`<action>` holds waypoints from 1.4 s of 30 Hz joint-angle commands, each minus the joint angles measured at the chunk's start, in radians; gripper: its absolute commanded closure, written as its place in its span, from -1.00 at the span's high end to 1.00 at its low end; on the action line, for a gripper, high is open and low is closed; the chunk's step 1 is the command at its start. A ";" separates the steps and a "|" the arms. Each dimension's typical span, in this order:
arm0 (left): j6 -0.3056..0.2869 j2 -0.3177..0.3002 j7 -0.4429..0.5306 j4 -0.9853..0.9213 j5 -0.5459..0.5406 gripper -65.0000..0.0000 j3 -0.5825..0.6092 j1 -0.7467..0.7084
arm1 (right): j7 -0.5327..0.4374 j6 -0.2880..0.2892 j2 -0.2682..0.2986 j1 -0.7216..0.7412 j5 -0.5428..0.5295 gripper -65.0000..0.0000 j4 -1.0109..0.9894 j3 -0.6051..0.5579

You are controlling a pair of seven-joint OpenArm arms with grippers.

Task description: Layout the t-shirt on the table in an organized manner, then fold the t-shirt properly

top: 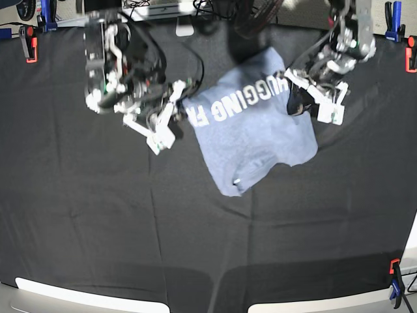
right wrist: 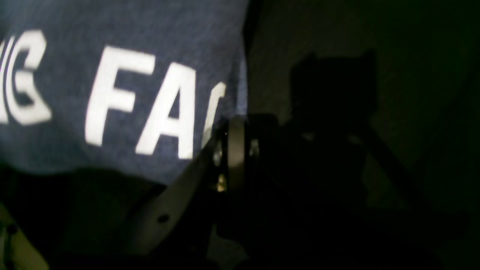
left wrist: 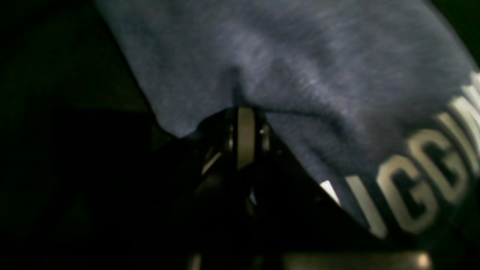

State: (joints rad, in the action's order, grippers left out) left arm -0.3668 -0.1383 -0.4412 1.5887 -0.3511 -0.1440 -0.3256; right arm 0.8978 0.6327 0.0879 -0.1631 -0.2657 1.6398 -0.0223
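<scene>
The light blue-grey t-shirt point(top: 251, 127) lies at the back middle of the black-clothed table point(top: 98, 215), white lettering up, its lower part tapering to a crumpled corner toward the front. My left gripper point(top: 297, 104) is at the shirt's right edge. In the left wrist view its jaws point(left wrist: 245, 112) are closed with a pinch of the shirt's fabric point(left wrist: 300, 67) between them. My right gripper point(top: 182, 106) is at the shirt's left edge. In the right wrist view point(right wrist: 235, 125) it is closed on the shirt's edge beside the lettering point(right wrist: 123, 97).
Orange clamps point(top: 27, 40) point(top: 410, 55) point(top: 394, 267) and blue clamps point(top: 45, 13) point(top: 391, 13) hold the cloth at the table's edges. Cables and equipment point(top: 163, 10) lie behind the back edge. Black cloth stretches wide in front of the shirt.
</scene>
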 commanded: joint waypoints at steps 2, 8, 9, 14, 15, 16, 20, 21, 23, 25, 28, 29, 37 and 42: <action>0.000 -0.004 0.042 -0.040 -0.008 -1.00 -0.001 0.046 | 0.011 0.011 0.000 -0.028 -0.005 -1.00 0.052 -0.013; -0.002 -0.018 0.046 -0.110 -0.003 -1.00 -0.001 0.164 | 0.001 -0.012 -0.014 -0.108 0.001 -1.00 0.127 -0.059; -0.002 -0.027 0.046 -0.111 0.005 -1.00 -0.001 0.177 | -0.001 -0.016 -0.018 -0.118 0.001 -1.00 0.132 -0.064; -0.002 -0.080 -0.019 -0.111 0.009 -1.00 -0.001 0.192 | -0.005 -0.054 -0.027 -0.134 0.058 -1.00 0.150 -0.063; -0.003 -0.091 -0.037 -0.110 0.005 -1.00 -0.001 0.186 | -0.006 -0.065 -0.027 -0.133 0.079 -1.00 0.153 -0.061; -0.005 -0.101 -0.046 -0.109 -0.005 -1.00 -0.001 0.177 | -0.009 -0.072 -0.027 -0.133 0.107 -1.00 0.155 -0.058; -0.011 -0.151 -0.027 -0.106 -0.027 -1.00 -0.001 0.149 | -0.016 -0.091 -0.027 -0.127 0.163 -1.00 0.158 -0.007; -0.011 -0.163 -0.012 -0.106 -0.027 -1.00 -0.001 0.149 | -0.015 -0.091 -0.027 -0.122 0.162 -1.00 0.157 0.016; -0.010 -0.179 0.030 -0.106 -0.027 -1.00 -0.001 0.150 | -0.015 -0.091 -0.027 -0.104 0.162 -1.00 0.157 0.068; -0.010 -0.180 0.060 -0.108 -0.012 -1.00 -0.001 0.163 | -0.011 -0.091 -0.027 -0.080 0.158 -1.00 0.157 0.121; -0.010 -0.172 0.063 -0.138 -0.012 -1.00 0.000 0.204 | 0.019 -0.091 -0.027 -0.047 0.158 -1.00 0.157 0.174; -0.010 -0.172 0.072 -0.163 -0.012 -1.00 0.001 0.223 | 0.026 -0.090 -0.027 -0.040 0.155 -1.00 0.157 0.183; -0.102 -0.172 0.068 -0.396 -0.031 -1.00 0.001 0.400 | 0.026 -0.090 -0.027 -0.039 0.151 -1.00 0.157 0.189; -0.105 -0.172 0.064 -0.401 -0.073 -1.00 0.001 0.441 | 0.026 -0.090 -0.027 -0.039 0.151 -1.00 0.157 0.189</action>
State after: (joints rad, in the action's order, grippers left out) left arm -0.4656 -0.2993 -0.4015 1.1717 -0.4072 -0.1383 0.0914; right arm 0.9421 0.5415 0.0559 -0.2115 -0.1047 1.7805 0.1658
